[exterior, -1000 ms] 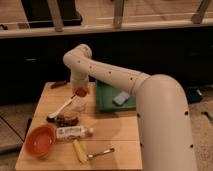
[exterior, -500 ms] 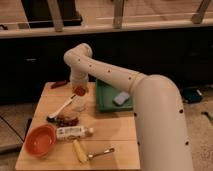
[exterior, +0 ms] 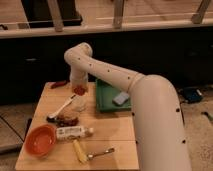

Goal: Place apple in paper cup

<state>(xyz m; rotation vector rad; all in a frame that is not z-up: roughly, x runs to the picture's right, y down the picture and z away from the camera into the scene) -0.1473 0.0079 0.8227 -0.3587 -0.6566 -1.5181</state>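
My gripper (exterior: pixel 80 88) points down over the back left part of the wooden table (exterior: pixel 115 127), at the end of the white arm that reaches in from the right. A small red-orange apple (exterior: pixel 80 90) sits at its fingertips, and the gripper is shut on it. Directly below, a short pale paper cup (exterior: pixel 78 104) stands on the table. The apple hangs just above the cup's rim. The cup's inside is not visible.
A green tray (exterior: pixel 107 102) with a grey-blue sponge (exterior: pixel 120 98) lies right of the cup. In front are a white-handled utensil (exterior: pixel 62 107), a dark brown lump (exterior: pixel 66 120), a white bottle (exterior: pixel 74 132), an orange bowl (exterior: pixel 41 139), a yellow item (exterior: pixel 79 150) and a metal utensil (exterior: pixel 102 151).
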